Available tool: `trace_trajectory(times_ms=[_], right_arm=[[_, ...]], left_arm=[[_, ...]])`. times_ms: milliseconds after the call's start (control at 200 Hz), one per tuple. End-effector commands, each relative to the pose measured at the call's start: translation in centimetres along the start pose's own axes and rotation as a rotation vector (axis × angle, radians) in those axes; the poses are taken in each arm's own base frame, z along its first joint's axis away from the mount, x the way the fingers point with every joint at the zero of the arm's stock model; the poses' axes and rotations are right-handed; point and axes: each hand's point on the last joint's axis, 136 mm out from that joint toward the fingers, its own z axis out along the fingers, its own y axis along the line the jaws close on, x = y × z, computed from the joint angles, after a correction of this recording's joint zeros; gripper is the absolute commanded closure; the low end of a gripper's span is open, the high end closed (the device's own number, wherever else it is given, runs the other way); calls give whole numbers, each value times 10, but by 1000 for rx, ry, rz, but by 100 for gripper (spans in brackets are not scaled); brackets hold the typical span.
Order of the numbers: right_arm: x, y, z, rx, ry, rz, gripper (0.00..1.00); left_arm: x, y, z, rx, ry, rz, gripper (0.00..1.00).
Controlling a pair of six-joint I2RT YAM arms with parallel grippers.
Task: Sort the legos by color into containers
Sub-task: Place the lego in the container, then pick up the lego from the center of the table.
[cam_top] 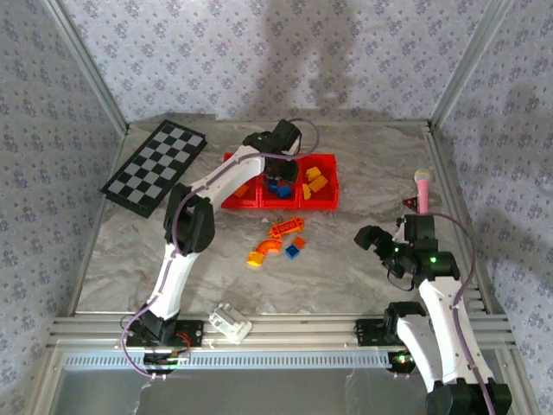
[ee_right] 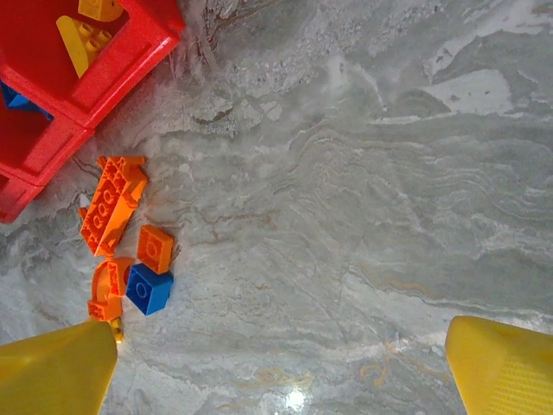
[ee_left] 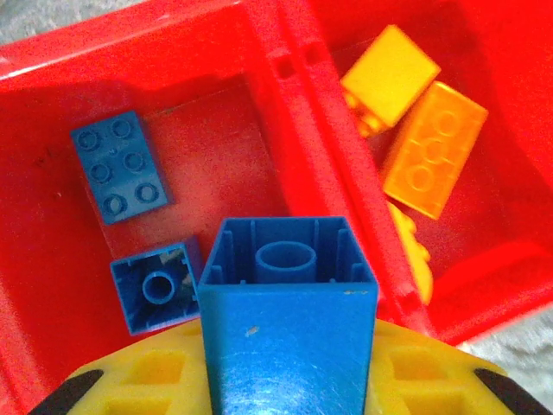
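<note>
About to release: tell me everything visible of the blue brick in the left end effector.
The blue brick is glossy, lightly scuffed plastic, square, its hollow underside with one round tube showing. The shut left end effector grips it between yellow fingers, over the containers' middle compartment, above two loose blue bricks.

containers [cam_top: 259, 204] sitting at far middle of table [cam_top: 371, 164] | checkerboard [cam_top: 155, 166] lying to their left | loose legos [cam_top: 278, 240] lying just before them | block [cam_top: 230, 323] lying at near edge, left | left gripper [cam_top: 281, 164] hanging over middle compartment [ee_left: 216, 147], brick [ee_left: 287, 303] between its fingers | right gripper [ee_right: 285, 363] hanging right of loose legos
</note>
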Motion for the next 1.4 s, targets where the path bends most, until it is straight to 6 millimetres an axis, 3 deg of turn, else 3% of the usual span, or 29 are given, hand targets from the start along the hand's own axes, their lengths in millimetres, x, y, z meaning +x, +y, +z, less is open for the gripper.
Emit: trace_trajectory(times_ms=[0,285,445,720,800,999,1044,1399], right_arm=[[9,-12,-4,47,18,11,0],[8,-9,-7,46,17,12,0],[10,-8,-10,35,17,-17,0],[11,-3,-11,13,22,-20,0],[9,-3,-10,16,20,-15,0],[7,-2,-4,14,34,-2,0],[4,-1,-3,13,27,-5,0],[-8,5,8,4,45,19,0]], left_arm=[[-20,8,-8,-5,-30,-92,68],[-33,20,11,25,-10,-178,57],[-37,15,10,64,-7,-166,48],[-32,11,-23,78,8,-54,34],[-24,13,-36,65,6,-35,24],[18,15,-66,62,0,0,5],[35,14,-67,71,21,8,1],[154,-48,-85,109,103,207,0]])
